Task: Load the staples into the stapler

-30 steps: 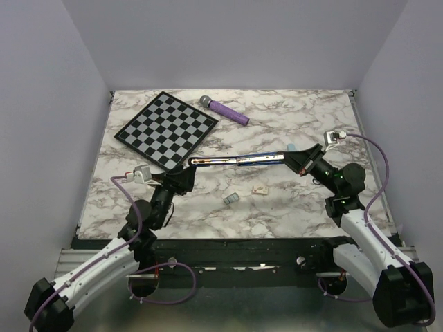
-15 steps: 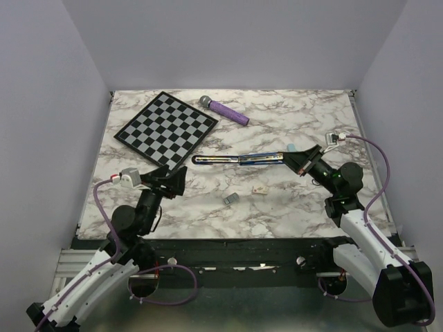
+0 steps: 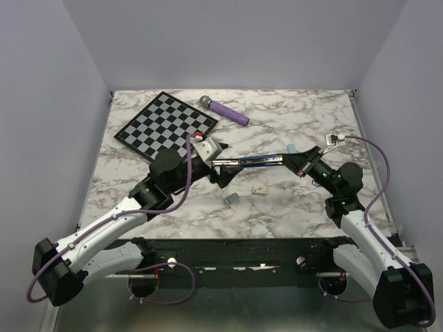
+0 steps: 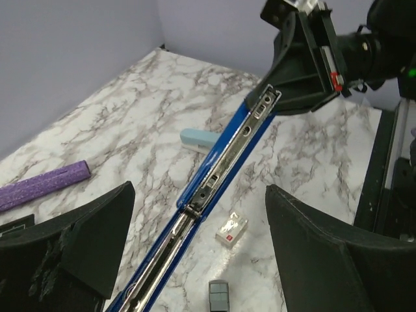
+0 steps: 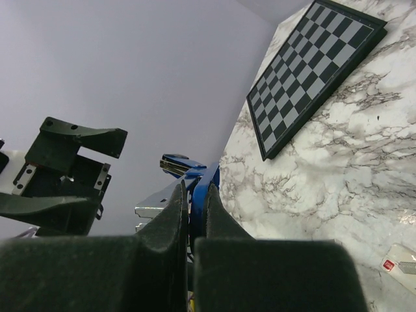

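The dark blue stapler (image 3: 257, 160) is folded open into one long strip with its silver channel up, held off the table. My right gripper (image 3: 300, 163) is shut on its right end; in the right wrist view the fingers (image 5: 174, 214) pinch the blue edge (image 5: 212, 177). My left gripper (image 3: 222, 171) is open over the stapler's left part, and in the left wrist view (image 4: 200, 192) its fingers stand either side of the strip (image 4: 227, 156) without touching it. A small grey staple block (image 3: 230, 198) (image 4: 219, 296) and a white box with a red mark (image 3: 261, 189) (image 4: 232, 229) lie on the table below.
A checkerboard (image 3: 166, 128) lies at the back left and a purple microphone (image 3: 224, 109) behind the middle. A short pale blue piece (image 3: 293, 147) (image 4: 195, 138) lies beside my right gripper. The table is white marble with walls left, right and behind.
My left arm drew back to the near left, then swung right and forward over the stapler's left part, jaws open. My right gripper kept its hold on the stapler.
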